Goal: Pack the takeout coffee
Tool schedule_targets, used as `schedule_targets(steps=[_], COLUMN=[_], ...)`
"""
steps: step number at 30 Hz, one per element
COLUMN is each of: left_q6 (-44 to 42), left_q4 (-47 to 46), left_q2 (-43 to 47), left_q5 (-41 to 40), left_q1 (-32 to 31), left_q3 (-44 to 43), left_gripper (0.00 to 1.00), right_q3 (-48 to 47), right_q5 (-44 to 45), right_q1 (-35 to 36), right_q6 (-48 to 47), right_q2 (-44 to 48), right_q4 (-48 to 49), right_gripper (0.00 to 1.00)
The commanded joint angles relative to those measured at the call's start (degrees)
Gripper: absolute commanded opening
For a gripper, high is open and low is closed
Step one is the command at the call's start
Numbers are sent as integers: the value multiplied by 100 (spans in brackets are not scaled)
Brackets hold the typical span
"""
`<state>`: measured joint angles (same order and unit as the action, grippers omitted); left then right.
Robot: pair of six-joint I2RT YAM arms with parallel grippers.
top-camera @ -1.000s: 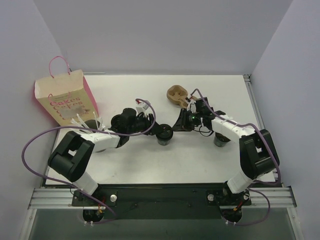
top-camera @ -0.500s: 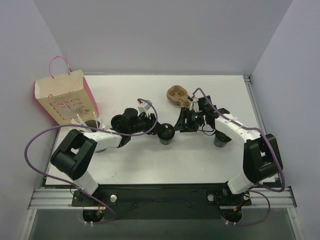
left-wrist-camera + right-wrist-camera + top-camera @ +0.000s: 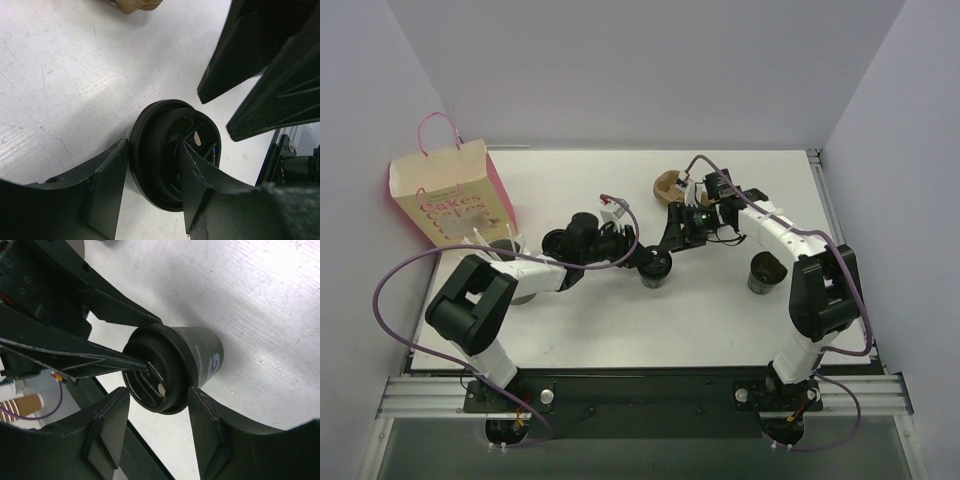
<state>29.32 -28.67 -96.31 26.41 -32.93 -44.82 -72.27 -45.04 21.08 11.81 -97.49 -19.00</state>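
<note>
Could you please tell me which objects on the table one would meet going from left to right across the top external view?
Pink-and-cream paper bag with a pink handle → takeout coffee, a small round cup with a black plastic lid → lidless paper cup with a dark inside.

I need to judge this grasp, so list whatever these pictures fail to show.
- Top view: base of the takeout coffee, covered by its lid and the left tool; lifted or resting, unclear.
- Top view: a cup beside the paper bag, half under the left arm.
- Top view: the bag's inside; only its printed face shows.
- Left wrist view: a tan object, cut off by the top edge.
- Right wrist view: print on the coffee's side, too small.
</note>
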Motion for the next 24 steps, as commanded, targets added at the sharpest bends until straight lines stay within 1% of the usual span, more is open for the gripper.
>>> schedule_targets(steps=[1, 4, 8, 10, 18, 22, 24], left_q6=[-585, -585, -603, -612, -586, -542, -507], left_q4=[1557, 1548, 1566, 1583, 1575, 1644, 1741], left_q2=[-511, -520, -573, -564, -573, -520, -476], left_q5=[-277, -277, -251, -259, -268, -312, -338], left_q1=[-82, -91, -100, -100, -109, -109, -100], left_q3=[307, 298, 254, 246, 210, 132, -17], left_gripper=[53, 52, 52, 53, 52, 53, 53], right_q3=[-559, -709, -938, -938, -868, -719, -421], right_q5=[-164, -58, -391, -409, -401, -269, -208], right_q1=[28, 36, 107, 142, 230, 291, 335], right_q6=[-890, -1119, -1480, -1585, -1674, -1516, -1280], right_q2=[-340, -498, -805, -859, -1096, -974, -851], right_q4=[-840, -886, -1008, -1044, -1009, -921, -642], right_gripper=[50, 50, 48, 47, 45, 35, 33])
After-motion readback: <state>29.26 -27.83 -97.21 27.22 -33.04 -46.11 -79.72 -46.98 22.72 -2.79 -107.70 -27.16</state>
